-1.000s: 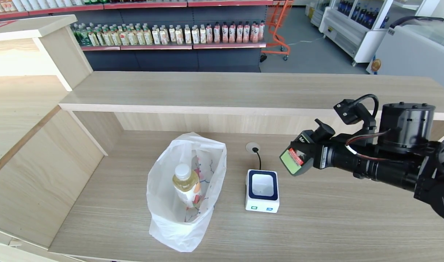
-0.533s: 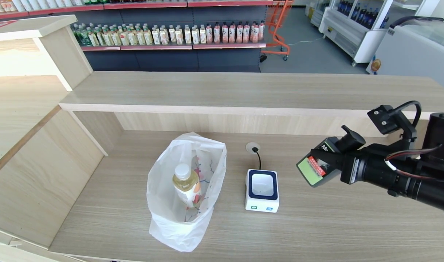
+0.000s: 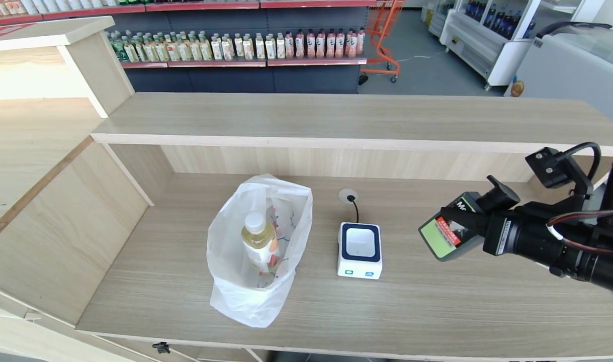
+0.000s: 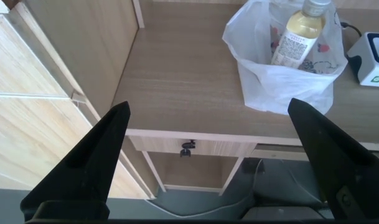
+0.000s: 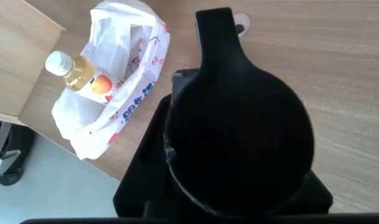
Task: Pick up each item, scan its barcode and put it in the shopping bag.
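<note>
My right gripper [image 3: 468, 221] is shut on a dark item [image 3: 449, 232] with a green and red label, held above the counter to the right of the white scanner [image 3: 359, 244]. In the right wrist view the item [image 5: 239, 143] is a black mass with a tab sticking up from it. The white shopping bag [image 3: 258, 266] stands open left of the scanner, with a bottle [image 3: 258, 241] of pale yellow drink upright inside. My left gripper [image 4: 208, 162] is open and holds nothing; it hangs off the counter's near left corner, with the bag [image 4: 282, 87] farther off.
A cable runs from the scanner to a round grommet [image 3: 347, 195] near the back wall. A raised wooden ledge [image 3: 336, 120] borders the counter at the back and a wooden side panel [image 3: 60, 236] at the left. Store shelves with bottles stand beyond.
My right arm has carried the dark item to the right, away from the scanner. The head camera has also shifted, so the whole picture moved a little.
</note>
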Controlling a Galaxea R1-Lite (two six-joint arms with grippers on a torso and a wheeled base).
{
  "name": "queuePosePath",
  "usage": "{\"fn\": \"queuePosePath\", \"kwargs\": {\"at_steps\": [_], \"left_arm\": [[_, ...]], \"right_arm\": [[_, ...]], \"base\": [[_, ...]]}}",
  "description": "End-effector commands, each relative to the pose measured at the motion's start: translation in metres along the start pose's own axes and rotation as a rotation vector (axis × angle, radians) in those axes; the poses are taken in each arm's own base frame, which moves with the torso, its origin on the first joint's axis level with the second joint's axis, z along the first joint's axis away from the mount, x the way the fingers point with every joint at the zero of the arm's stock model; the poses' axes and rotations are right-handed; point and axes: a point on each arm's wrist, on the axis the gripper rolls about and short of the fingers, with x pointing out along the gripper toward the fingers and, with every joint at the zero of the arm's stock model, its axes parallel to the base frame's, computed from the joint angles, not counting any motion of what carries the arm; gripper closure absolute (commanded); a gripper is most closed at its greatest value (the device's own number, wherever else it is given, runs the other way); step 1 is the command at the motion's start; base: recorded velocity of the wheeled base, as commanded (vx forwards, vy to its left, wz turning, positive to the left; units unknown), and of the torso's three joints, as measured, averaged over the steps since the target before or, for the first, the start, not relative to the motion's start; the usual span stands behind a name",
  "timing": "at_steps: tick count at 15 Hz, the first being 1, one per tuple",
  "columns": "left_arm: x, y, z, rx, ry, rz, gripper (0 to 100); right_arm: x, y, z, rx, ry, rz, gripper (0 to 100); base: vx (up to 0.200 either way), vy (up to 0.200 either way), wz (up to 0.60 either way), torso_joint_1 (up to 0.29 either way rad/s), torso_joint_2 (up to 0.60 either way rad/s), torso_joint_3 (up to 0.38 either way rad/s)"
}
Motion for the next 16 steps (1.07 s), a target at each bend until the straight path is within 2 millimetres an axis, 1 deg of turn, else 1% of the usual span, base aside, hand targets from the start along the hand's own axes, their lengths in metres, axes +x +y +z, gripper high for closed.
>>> {"fn": "queuePosePath", "kwargs": {"at_steps": [1,4,7,10,11,14,15,16], "left_arm": [[0.0,0.0,0.0,0.001,0.0,0.0,0],[0.0,0.0,0.0,0.001,0.0,0.0,0],[0.0,0.0,0.0,0.001,0.0,0.0,0],[0.0,0.0,0.0,0.001,0.0,0.0,0],[0.0,0.0,0.0,-0.002,0.0,0.002,0],[0.0,0.0,0.0,-0.001,0.0,0.002,0],[0.0,0.0,0.0,-0.001,0.0,0.002,0],[0.0,0.0,0.0,-0.001,0.0,0.002,0]], "right_arm": [[0.001,-0.001,0.0,0.002,0.003,-0.002,100],[0.0,-0.001,-0.004,0.007,0.016,-0.004,100],[0.001,-0.002,-0.006,0.088,0.026,-0.01,100],[0.003,-0.003,-0.009,0.102,0.039,-0.014,100],[0.007,-0.007,-0.012,0.107,0.053,-0.03,100],[0.017,-0.014,-0.02,0.12,0.092,-0.055,100],[0.025,-0.016,-0.021,0.115,0.101,-0.058,100],[0.037,-0.016,-0.019,0.09,0.103,-0.05,100]], "base": [[0.0,0.0,0.0,0.0,0.0,0.0],[0.0,0.0,0.0,0.0,0.0,0.0],[0.0,0.2,0.0,0.01,0.0,-0.001],[0.0,0.2,0.0,0.002,0.0,0.002],[0.0,0.2,0.0,0.027,0.02,-0.002],[0.0,0.0,0.0,0.0,0.0,0.0],[0.0,0.0,0.0,0.0,0.0,0.0],[0.0,0.0,0.0,0.0,0.0,0.0]]}}
